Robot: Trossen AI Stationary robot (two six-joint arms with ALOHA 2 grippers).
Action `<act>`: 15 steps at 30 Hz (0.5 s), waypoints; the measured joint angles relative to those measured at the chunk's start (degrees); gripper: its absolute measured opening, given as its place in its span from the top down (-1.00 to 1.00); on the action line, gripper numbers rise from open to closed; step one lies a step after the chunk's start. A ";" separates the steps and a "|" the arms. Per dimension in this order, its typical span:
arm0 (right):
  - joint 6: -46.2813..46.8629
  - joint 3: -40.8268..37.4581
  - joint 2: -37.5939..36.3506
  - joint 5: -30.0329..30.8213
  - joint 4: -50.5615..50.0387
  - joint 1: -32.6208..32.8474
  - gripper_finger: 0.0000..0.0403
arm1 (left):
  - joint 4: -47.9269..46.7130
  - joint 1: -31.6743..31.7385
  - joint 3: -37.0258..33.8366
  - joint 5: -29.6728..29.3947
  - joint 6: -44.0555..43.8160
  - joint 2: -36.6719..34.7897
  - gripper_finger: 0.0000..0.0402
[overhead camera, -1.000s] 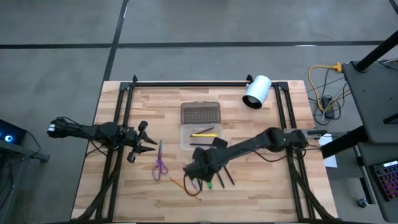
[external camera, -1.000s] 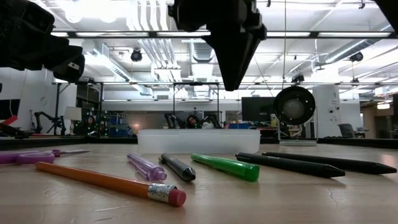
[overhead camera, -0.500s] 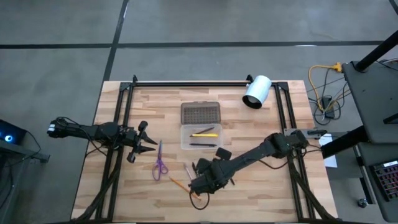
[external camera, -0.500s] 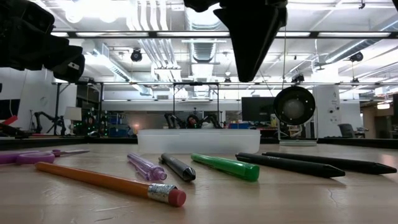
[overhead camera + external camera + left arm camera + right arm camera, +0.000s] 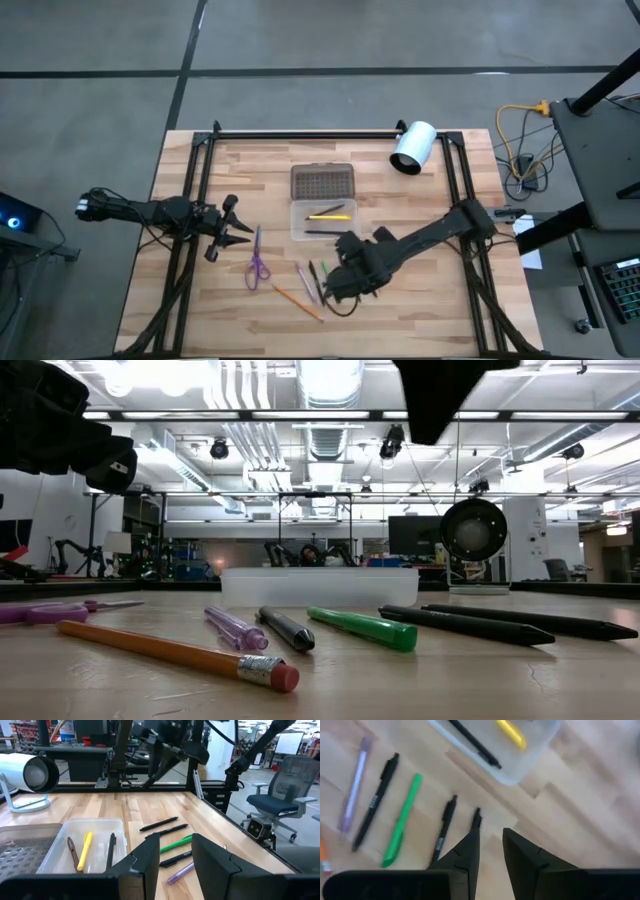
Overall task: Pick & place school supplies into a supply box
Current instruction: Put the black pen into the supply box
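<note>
While the right gripper hangs above the loose pens near the front edge of the tabletop, its jaws are parted with nothing between them, so this looks like the approach for the next pick. Directly past those jaws lie two black pens, side by side; the green pen, another black pen and the purple pen sit further along the row. The orange pencil lies nearest the front edge, and the purple scissors rest off toward the left side.

Over on the left, the left gripper waits at the left edge of the tabletop, jaws apart and holding nothing.

Now the supply box: it sits in the middle of the tabletop, open, its dotted grey lid folded flat toward the back edge. Inside I can see a yellow pen, a black pen and a brown pencil, so three are home and the rest are still out on the wood.

Next, I judge, the right gripper must drop straight down, line its jaws across one black pen's barrel without catching its neighbour, clamp, then carry it back to the box. The white cylinder in the back right corner stays out of play.
</note>
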 joint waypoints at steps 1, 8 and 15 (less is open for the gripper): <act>1.05 -2.17 -1.34 -0.87 2.30 -0.06 0.60 | 0.00 0.00 0.02 0.00 0.02 0.08 0.51; 7.18 -20.67 -10.77 -8.87 21.85 -1.22 0.57 | 0.00 0.01 0.00 -0.02 0.02 0.29 0.51; 13.41 -31.60 -15.56 -14.26 32.41 -1.56 0.61 | 0.00 0.00 0.02 -0.02 0.00 0.30 0.51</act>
